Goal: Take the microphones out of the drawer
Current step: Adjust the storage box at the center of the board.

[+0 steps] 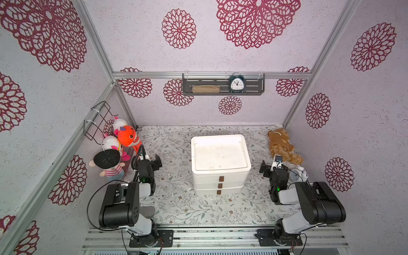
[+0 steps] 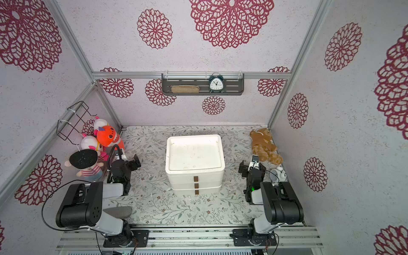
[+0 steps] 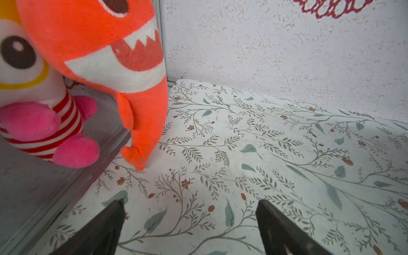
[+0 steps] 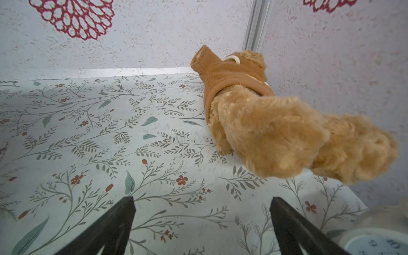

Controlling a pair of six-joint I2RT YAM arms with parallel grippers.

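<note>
Status: nothing started. The drawer unit [image 1: 220,163] sits mid-tabletop [image 1: 176,207] with all three drawers shut. Brown tab handles face 6 o'clock: top handle [image 1: 221,178], middle handle [image 1: 220,185], bottom handle [image 1: 219,192]. The microphone isn't visible in any view. I assume it's inside one of the drawers, can't tell which.

My left jaws are apart and empty, over bare tabletop at 9 o'clock of the unit, well apart from it. The orange plush [image 3: 92,44] is close ahead in the left wrist view.

My right jaws are apart and empty at 3 o'clock of the unit, also well apart. The teddy [image 4: 265,132] lies ahead toward 12. The small white clock [image 1: 297,175] is just beside my right arm [image 1: 278,178], on its 3 o'clock side.

Step in hand, as I read it: open a drawer. Not begun, neither set of jaws is near a handle.

Next move needs:
- Bring one arm round to the 6 o'clock face.
- Line the jaws across one tab, pinch, pull straight toward 6.
- Aim tight: the tabs are small and stacked close, easy to catch two.
- The unit looks light and may slide with the pull, so the other arm probably has to brace the top.
- Starting with the top drawer is a guess, may have to check all three.
</note>
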